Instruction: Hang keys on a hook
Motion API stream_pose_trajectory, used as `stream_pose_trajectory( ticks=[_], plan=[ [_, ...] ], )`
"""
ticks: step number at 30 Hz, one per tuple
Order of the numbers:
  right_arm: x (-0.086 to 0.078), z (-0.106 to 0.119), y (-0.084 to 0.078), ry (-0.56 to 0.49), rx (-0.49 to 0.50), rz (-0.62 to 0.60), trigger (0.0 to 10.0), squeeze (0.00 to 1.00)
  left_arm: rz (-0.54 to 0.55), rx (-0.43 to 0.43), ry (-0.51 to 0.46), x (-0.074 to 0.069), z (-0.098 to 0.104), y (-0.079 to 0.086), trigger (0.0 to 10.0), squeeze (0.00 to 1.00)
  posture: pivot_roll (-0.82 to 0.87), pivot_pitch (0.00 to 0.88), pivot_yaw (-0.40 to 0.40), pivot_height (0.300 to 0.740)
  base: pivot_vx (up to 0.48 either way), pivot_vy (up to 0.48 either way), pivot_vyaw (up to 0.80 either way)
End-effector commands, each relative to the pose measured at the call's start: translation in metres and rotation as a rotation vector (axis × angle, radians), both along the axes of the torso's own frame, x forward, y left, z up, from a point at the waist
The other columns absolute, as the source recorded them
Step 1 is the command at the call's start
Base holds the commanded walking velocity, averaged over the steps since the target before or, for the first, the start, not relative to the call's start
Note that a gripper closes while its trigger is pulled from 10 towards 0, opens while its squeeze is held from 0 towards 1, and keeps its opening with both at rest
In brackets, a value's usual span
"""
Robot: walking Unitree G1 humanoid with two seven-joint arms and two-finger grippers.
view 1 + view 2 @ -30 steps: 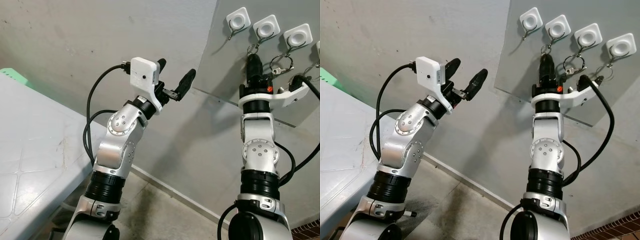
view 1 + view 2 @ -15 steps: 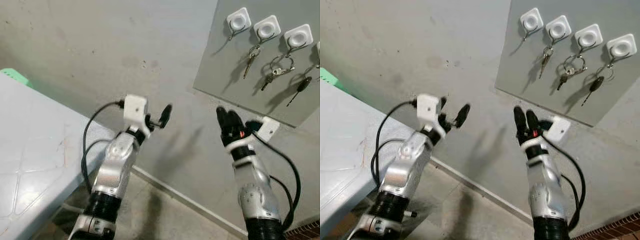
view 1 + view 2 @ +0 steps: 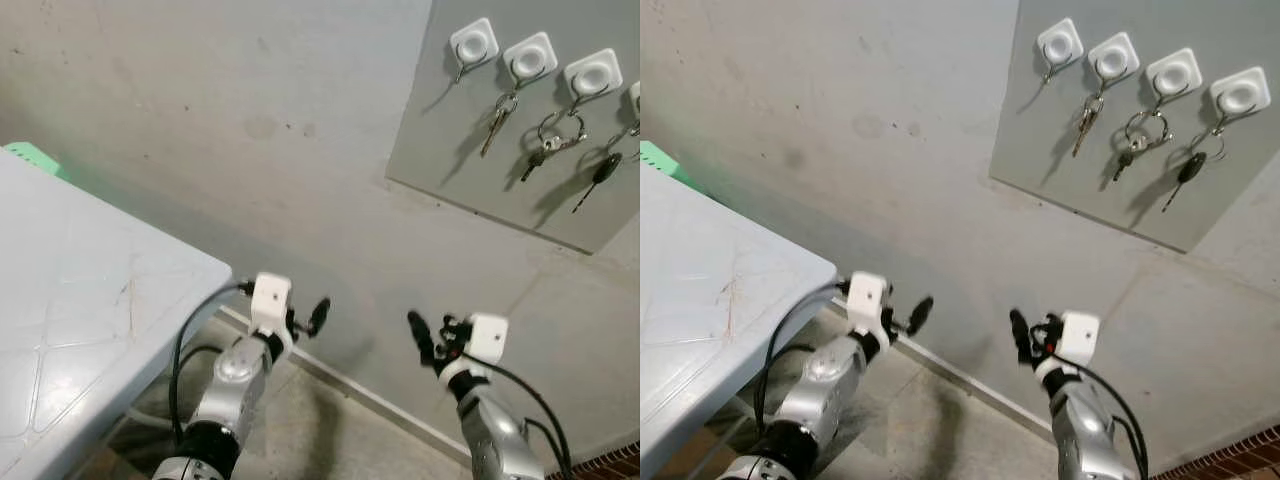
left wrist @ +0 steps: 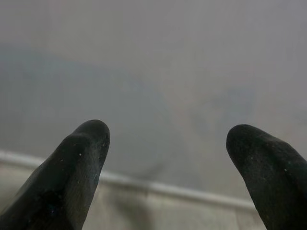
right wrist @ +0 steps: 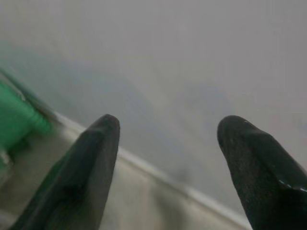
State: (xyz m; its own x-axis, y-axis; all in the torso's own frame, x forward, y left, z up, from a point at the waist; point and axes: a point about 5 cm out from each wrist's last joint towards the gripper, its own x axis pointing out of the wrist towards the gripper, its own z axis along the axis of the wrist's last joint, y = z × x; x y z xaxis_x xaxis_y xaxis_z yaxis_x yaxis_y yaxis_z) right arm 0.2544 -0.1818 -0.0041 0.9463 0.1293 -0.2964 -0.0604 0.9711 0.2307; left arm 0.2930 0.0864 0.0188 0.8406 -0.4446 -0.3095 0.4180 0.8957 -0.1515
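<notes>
A pale grey surface [image 3: 80, 330] with a faint diamond pattern fills the left side, a bit of green plastic [image 3: 30, 152] behind its far corner. Just right of its edge the left pincer [image 3: 312, 320] points at the lower wall, low down; in the left wrist view its 2 black fingers [image 4: 76, 167] stand well apart with nothing between them. The right pincer [image 3: 425, 335] has been lowered to about the same height, its fingers [image 5: 86, 167] likewise spread wide and empty in the right wrist view. Both are aimed at the grey wall above the skirting strip [image 3: 370, 395].

High on the right a grey board [image 3: 520, 130] carries 4 white square hooks [image 3: 1060, 42]. The 1st hook hangs bare. Keys [image 3: 1084, 115] dangle from the 2nd, a ring with a key [image 3: 1137, 135] from the 3rd, and a black-headed key [image 3: 1185, 170] from the 4th, all well above both pincers.
</notes>
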Motion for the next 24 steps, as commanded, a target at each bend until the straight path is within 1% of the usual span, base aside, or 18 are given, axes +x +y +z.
stream_pose_trajectory(
  ticks=[1,3,4,5,6,8,9,10,12,13,14,15,16,17,18,21,22,24],
  plan=[
    [-0.015,-0.021,-0.011,0.121,-0.091,-0.021,10.0,0.00,0.002,0.016,0.062,-0.012,-0.017,0.005,10.0,0.00,0.10,0.032,-0.029,0.740,0.000,0.000,0.00],
    [-0.026,-0.032,-0.014,0.183,-0.116,-0.025,10.0,0.00,-0.003,0.083,0.101,-0.020,-0.030,0.010,10.0,0.00,0.10,0.029,-0.026,0.740,0.000,0.000,0.00],
    [-0.040,-0.046,-0.016,0.272,-0.138,-0.030,10.0,0.00,0.012,0.128,0.162,-0.031,-0.043,0.017,10.0,0.00,0.09,0.023,-0.022,0.740,0.000,0.000,0.00],
    [-0.040,-0.046,-0.016,0.272,-0.138,-0.030,10.0,0.00,0.012,0.128,0.162,-0.031,-0.043,0.017,10.0,0.00,0.09,0.023,-0.022,0.740,0.000,0.000,0.00],
    [-0.052,-0.056,-0.018,0.338,-0.172,-0.025,10.0,0.00,0.029,0.138,0.216,-0.041,-0.053,0.022,10.0,0.00,0.09,0.020,-0.019,0.740,0.000,0.000,0.00],
    [-0.065,-0.064,-0.019,0.396,-0.225,0.007,10.0,0.00,0.039,0.161,0.275,-0.052,-0.064,0.028,10.0,0.00,0.09,0.001,-0.012,0.740,0.000,0.000,0.00],
    [-0.074,-0.070,-0.021,0.443,-0.219,-0.016,10.0,0.00,0.040,0.195,0.321,-0.062,-0.072,0.032,10.0,0.00,0.08,0.000,-0.009,0.740,0.000,0.000,0.00],
    [-0.089,-0.078,-0.023,0.511,-0.207,-0.050,10.0,0.00,0.031,0.257,0.394,-0.078,-0.084,0.039,10.0,0.00,0.08,0.000,-0.005,0.740,0.000,0.000,0.00],
    [-0.101,-0.084,-0.023,0.560,-0.217,-0.050,10.0,0.00,0.020,0.298,0.449,-0.092,-0.093,0.044,10.0,0.00,0.08,0.000,0.000,0.740,0.000,0.000,0.00],
    [-0.111,-0.089,-0.022,0.601,-0.225,-0.041,10.0,0.00,0.029,0.322,0.496,-0.105,-0.100,0.051,10.0,0.00,0.08,0.000,0.002,0.740,0.000,0.000,0.00],
    [-0.115,-0.091,-0.021,0.617,-0.228,-0.039,10.0,0.00,0.038,0.332,0.518,-0.110,-0.103,0.054,10.0,0.00,0.08,0.000,0.002,0.740,0.000,0.000,0.00],
    [-0.118,-0.092,-0.021,0.625,-0.230,-0.039,10.0,0.00,0.045,0.337,0.530,-0.113,-0.105,0.056,10.0,0.00,0.08,0.000,0.002,0.740,0.000,0.000,0.00],
    [-0.125,-0.095,-0.021,0.650,-0.212,-0.055,10.0,0.00,0.075,0.329,0.558,-0.120,-0.108,0.060,10.0,0.00,0.07,0.000,0.006,0.740,0.000,0.000,0.00],
    [-0.125,-0.095,-0.021,0.650,-0.212,-0.055,10.0,0.00,0.075,0.329,0.558,-0.120,-0.108,0.060,10.0,0.00,0.07,0.000,0.006,0.740,0.000,0.000,0.00],
    [-0.133,-0.098,-0.020,0.674,-0.199,-0.071,10.0,0.00,0.109,0.313,0.580,-0.126,-0.111,0.065,10.0,0.00,0.07,0.000,0.011,0.740,0.000,0.000,0.00],
    [-0.140,-0.100,-0.020,0.696,-0.196,-0.084,10.0,0.00,0.147,0.296,0.598,-0.132,-0.113,0.070,10.0,0.00,0.07,0.000,0.011,0.740,0.000,0.000,0.00],
    [-0.143,-0.101,-0.020,0.708,-0.196,-0.081,10.0,0.00,0.176,0.295,0.608,-0.134,-0.114,0.073,10.0,0.00,0.07,0.000,0.007,0.740,0.000,0.000,0.00],
    [-0.144,-0.101,-0.020,0.712,-0.200,-0.077,10.0,0.00,0.190,0.299,0.613,-0.135,-0.115,0.075,10.0,0.00,0.08,0.000,0.004,0.740,0.000,0.000,0.00]
  ],
)
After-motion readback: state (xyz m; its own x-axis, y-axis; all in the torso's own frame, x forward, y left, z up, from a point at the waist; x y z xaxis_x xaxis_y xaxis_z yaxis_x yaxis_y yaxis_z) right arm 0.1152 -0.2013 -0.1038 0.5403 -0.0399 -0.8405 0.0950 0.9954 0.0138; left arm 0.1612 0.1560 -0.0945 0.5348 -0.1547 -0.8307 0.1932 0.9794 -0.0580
